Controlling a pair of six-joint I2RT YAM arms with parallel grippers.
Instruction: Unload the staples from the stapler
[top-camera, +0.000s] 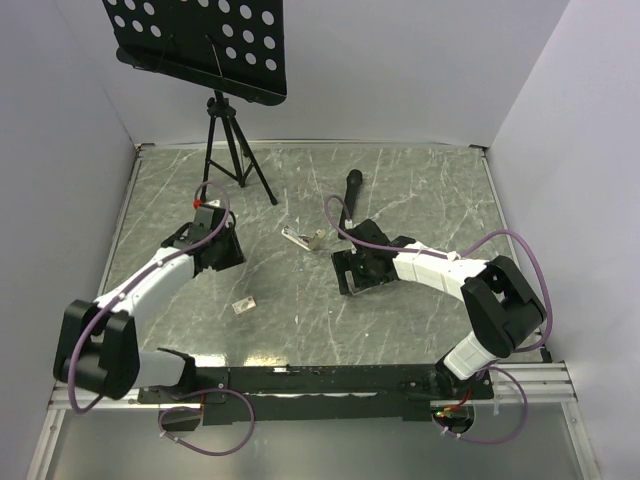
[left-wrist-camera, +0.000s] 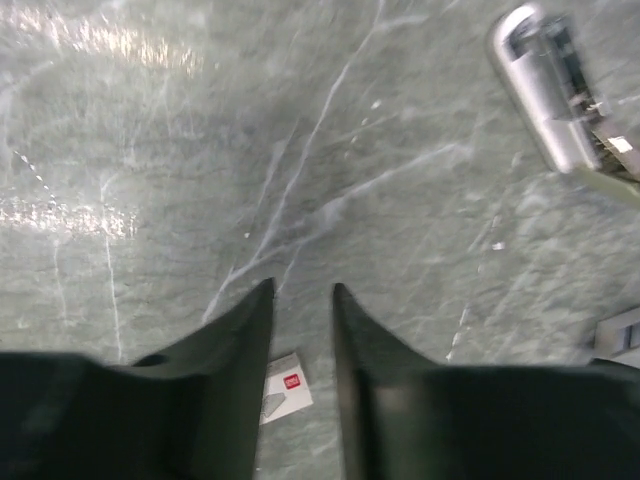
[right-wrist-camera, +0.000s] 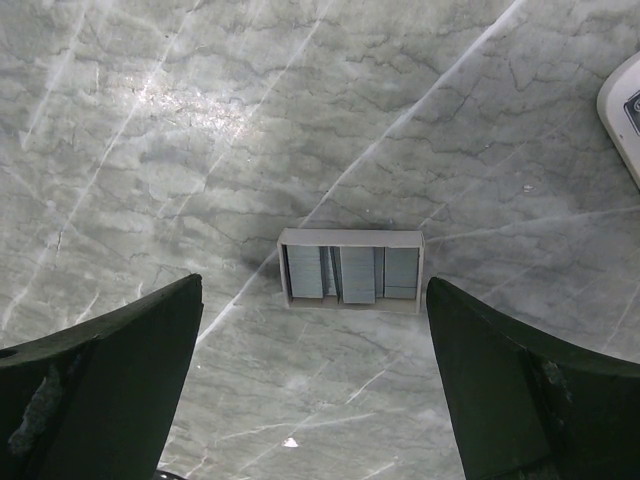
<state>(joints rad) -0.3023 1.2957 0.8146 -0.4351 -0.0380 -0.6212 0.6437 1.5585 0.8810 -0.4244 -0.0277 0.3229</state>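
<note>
The silver stapler (top-camera: 303, 238) lies in the middle of the table, and its end shows in the left wrist view (left-wrist-camera: 545, 90) and at the edge of the right wrist view (right-wrist-camera: 625, 105). A small white staple box (top-camera: 244, 305) lies nearer the front; in the right wrist view it (right-wrist-camera: 350, 270) is open with grey staple strips inside. My left gripper (top-camera: 222, 255) hovers left of the stapler, jaws a narrow gap apart and empty (left-wrist-camera: 302, 290). Under it lies a small white box with a red label (left-wrist-camera: 285, 388). My right gripper (top-camera: 352, 272) is wide open and empty (right-wrist-camera: 315, 300), right of the stapler.
A black cylindrical object (top-camera: 353, 187) lies behind the right gripper. A black tripod (top-camera: 228, 150) holding a perforated panel (top-camera: 200, 40) stands at the back left. White walls close the table on three sides.
</note>
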